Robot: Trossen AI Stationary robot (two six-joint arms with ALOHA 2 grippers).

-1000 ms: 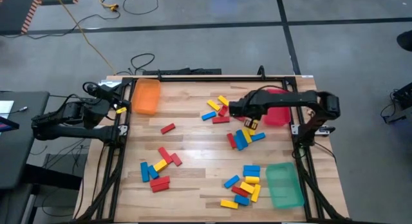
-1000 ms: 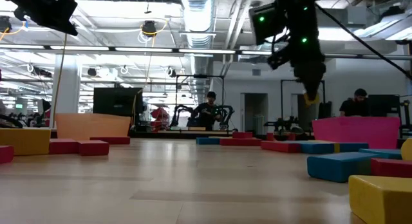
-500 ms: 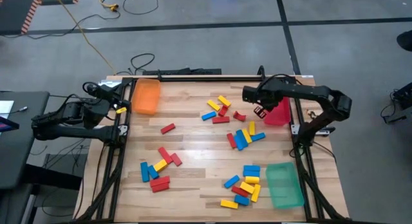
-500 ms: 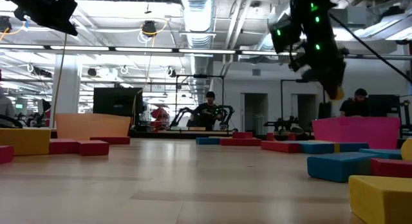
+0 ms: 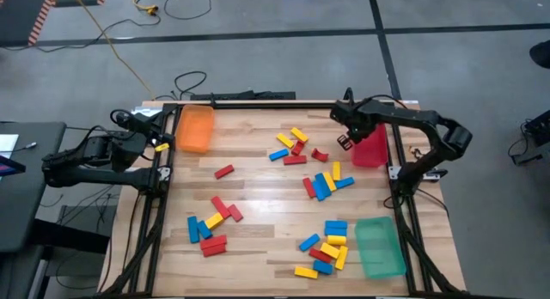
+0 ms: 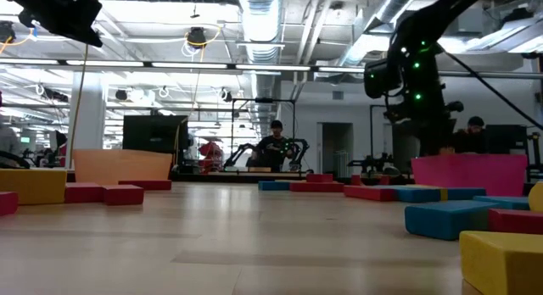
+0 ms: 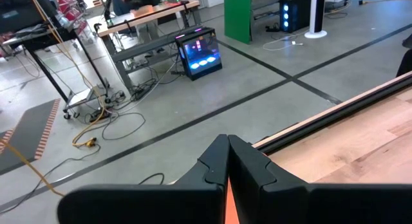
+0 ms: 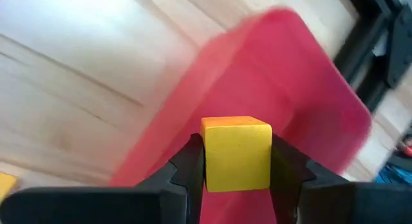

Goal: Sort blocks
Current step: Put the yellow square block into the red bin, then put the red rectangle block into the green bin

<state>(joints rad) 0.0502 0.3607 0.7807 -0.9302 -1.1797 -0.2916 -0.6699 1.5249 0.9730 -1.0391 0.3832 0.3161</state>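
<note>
One small yellow oblong block (image 8: 236, 153) sits clamped between the right gripper's (image 8: 236, 161) dark fingers above the red plastic tray (image 8: 283, 89), while the left gripper (image 7: 226, 161), fingers pressed together, waits beside the wooden counter (image 5: 258, 196).

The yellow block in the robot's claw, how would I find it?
Find the red tray at the table's far right corner. The right claw hangs at its edge, shut on the yellow block. Every other block lies on the wood; only this one is pinched between two dark fingers in the air.
</note>
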